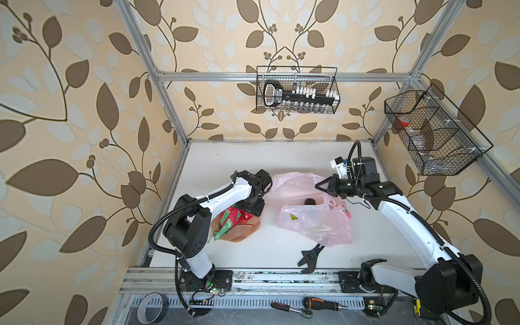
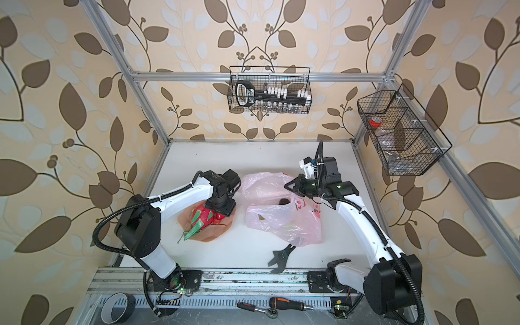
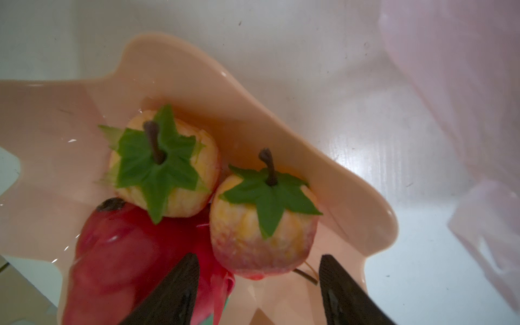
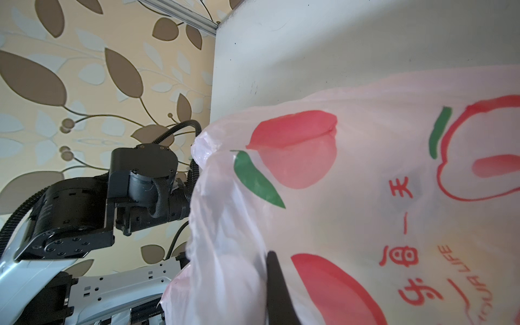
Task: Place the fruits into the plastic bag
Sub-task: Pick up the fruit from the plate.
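A strawberry (image 3: 253, 244) lies on the peach plate (image 3: 253, 109) beside a second strawberry (image 3: 166, 168) and the dragon fruit (image 3: 121, 253) — the left gripper (image 3: 257, 256) straddles it, jaws apart. To the plate's right the plastic bag (image 1: 315, 222) holds a dark purple fruit (image 1: 310, 201); the right gripper (image 1: 317, 186) is clamped on its rim.

I see a peach plate (image 1: 242, 232), a black wrench (image 1: 311, 257) touching the front rail, a screwdriver (image 1: 319, 303), a ratchet (image 1: 292, 309) and a tape roll (image 1: 145, 306) in front of that rail
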Tool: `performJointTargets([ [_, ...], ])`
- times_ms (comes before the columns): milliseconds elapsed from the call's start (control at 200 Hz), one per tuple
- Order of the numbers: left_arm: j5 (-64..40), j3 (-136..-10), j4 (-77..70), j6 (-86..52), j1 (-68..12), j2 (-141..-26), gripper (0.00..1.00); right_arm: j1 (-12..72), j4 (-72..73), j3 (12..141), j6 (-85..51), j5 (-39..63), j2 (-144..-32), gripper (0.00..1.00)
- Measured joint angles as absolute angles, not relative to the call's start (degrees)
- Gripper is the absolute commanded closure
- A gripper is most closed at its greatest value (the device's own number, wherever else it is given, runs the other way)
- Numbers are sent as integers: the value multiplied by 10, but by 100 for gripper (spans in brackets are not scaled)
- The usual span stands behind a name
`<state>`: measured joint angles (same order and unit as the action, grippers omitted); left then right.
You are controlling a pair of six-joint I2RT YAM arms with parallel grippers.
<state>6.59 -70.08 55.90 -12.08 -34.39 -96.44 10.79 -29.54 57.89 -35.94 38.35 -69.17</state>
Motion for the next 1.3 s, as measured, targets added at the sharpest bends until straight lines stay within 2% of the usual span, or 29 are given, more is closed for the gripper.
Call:
performJointTargets([
  [315, 49, -700, 536, -120, -336, -985, 34, 107, -296, 579, -359, 383, -692, 100],
  [915, 46, -683, 527, -122, -336, -986, 50, 107, -299, 589, -359, 383, -693, 100],
  [1299, 30, -686, 541, -130, -336, -942, 57, 107, -299, 594, -359, 383, -699, 100],
])
